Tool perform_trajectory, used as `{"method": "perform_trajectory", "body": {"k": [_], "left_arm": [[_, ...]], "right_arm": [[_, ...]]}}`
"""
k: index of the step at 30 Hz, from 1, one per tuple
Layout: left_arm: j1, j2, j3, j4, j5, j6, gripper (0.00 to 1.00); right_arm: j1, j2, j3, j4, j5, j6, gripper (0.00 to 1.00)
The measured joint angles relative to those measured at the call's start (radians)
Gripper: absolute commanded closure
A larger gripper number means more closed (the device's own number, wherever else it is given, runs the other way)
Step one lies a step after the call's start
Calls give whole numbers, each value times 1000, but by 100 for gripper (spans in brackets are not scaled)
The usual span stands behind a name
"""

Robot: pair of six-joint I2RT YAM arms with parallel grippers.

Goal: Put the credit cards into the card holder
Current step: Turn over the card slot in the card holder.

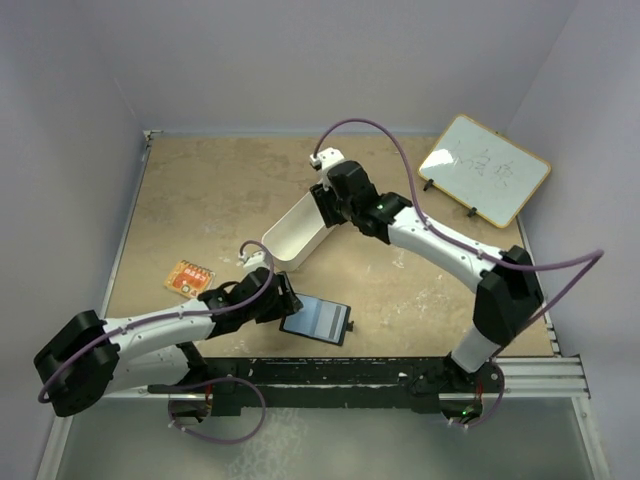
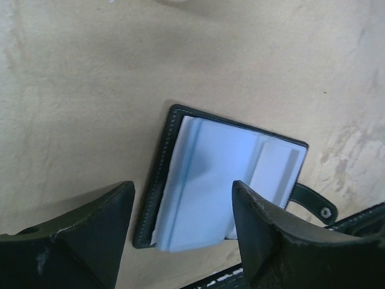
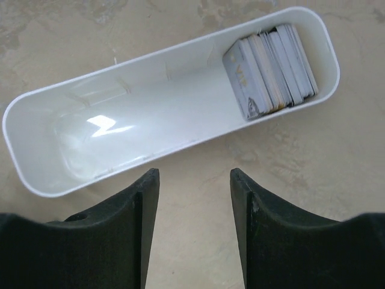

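Left gripper [image 2: 181,201]: jaws apart, holding nothing, poised over one edge of the card holder [image 2: 224,180], which lay open, blue-grey inside up, on the counter [image 2: 72,90]. White tray [image 3: 36,129]: credit cards [image 3: 271,63] stacked on edge at one end. Right gripper [image 3: 195,180]: jaws apart, empty, still well above the counter, short of the tray's long wall.

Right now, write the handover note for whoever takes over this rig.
Left gripper: open, empty, at the card holder, which lies open on the table.
Right gripper: open, empty, above the table, short of the white tray.
Credit cards: stacked at one end of the tray.
Done: holder is open; no card seen in it.
To do: pick the cards from the tray and put them in.
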Motion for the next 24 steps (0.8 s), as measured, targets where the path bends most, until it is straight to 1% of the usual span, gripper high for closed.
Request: {"method": "perform_trajectory", "body": {"k": [3,11,16,24], "left_arm": [[0,14,-20,80,34,0,37],[-1,60,-51,241,117,-4,38],[-8,46,-64,257,148,-19,38],[-9,-54,-66,247,158,-45,38]], "right_arm": [[-24,101,97,-25,-15,-52,41],[-62,358,349,-106,-21,-143,41],[-74,473,447,-147,0,-194,40],[-82,594,565,-181,76,-282,39]]}}
